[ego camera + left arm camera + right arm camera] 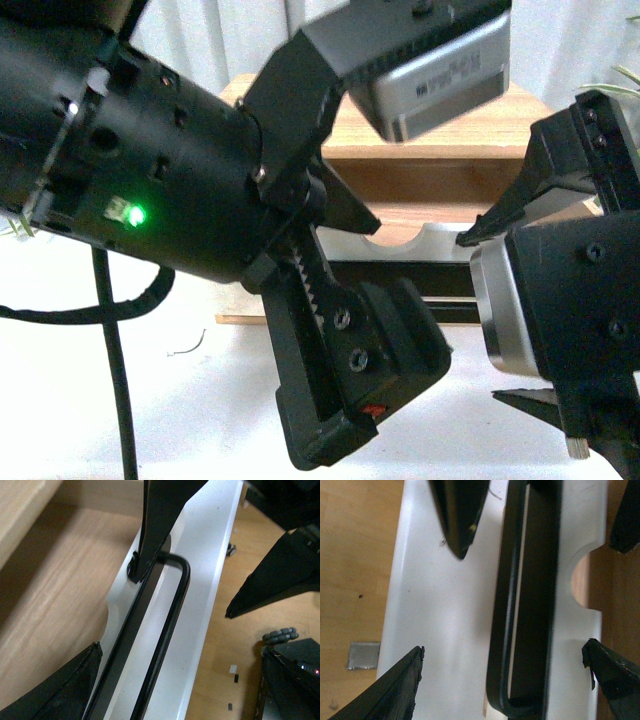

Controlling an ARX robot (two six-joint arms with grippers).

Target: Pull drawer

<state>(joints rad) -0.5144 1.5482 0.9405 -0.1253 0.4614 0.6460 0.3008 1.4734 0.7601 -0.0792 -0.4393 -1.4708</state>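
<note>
**A:** What's in the front view?
**B:** The left gripper (375,275) fills the middle with its jaws spread wide, holding nothing. The right gripper (478,318), at the right edge, is parted too. Between them is the drawer (440,243), just under the top board of a wooden cabinet (450,140). Its white front has a half-round notch (400,238) and a black bar handle (452,283).
**A:** And the left wrist view?
**B:** The drawer stands open enough that its wooden bottom shows. One left finger (60,690) hangs over that bottom, with wooden floor (220,670) beyond the front. A right-gripper finger (155,525) comes down at the handle's end post — whether it touches, I cannot tell.
**A:** The right wrist view?
**B:** The right gripper's two fingers (395,690) straddle the front — released, with the handle between them and nothing gripped. The notch lies beside the inner finger.
</note>
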